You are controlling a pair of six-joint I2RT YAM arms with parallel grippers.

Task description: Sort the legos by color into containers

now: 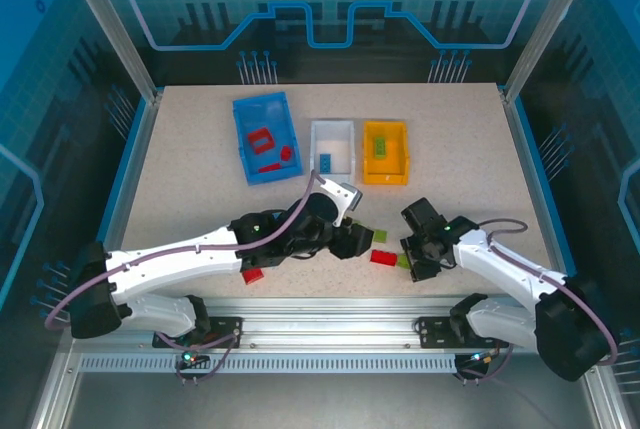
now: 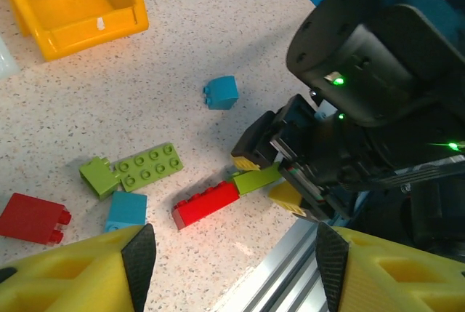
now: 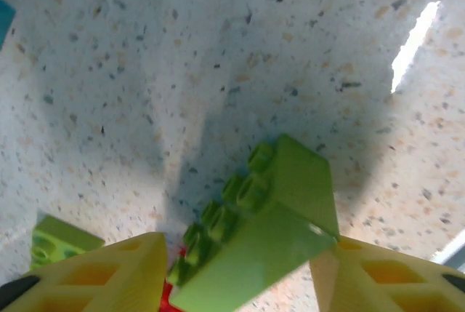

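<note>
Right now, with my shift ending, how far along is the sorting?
Done: red bricks in blue bin, blue brick in white bin, green brick in orange-yellow bin. In hand: nothing yet; right gripper is closing on a lime brick; left gripper open. Left: loose bricks, all three colors, on the table.

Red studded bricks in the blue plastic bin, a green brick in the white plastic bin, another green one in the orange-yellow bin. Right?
Not quite: the top external view shows a blue studded brick in the white plastic bin, not a green one. The red bricks in the blue plastic bin and the green brick in the orange-yellow plastic bin are as stated.
</note>
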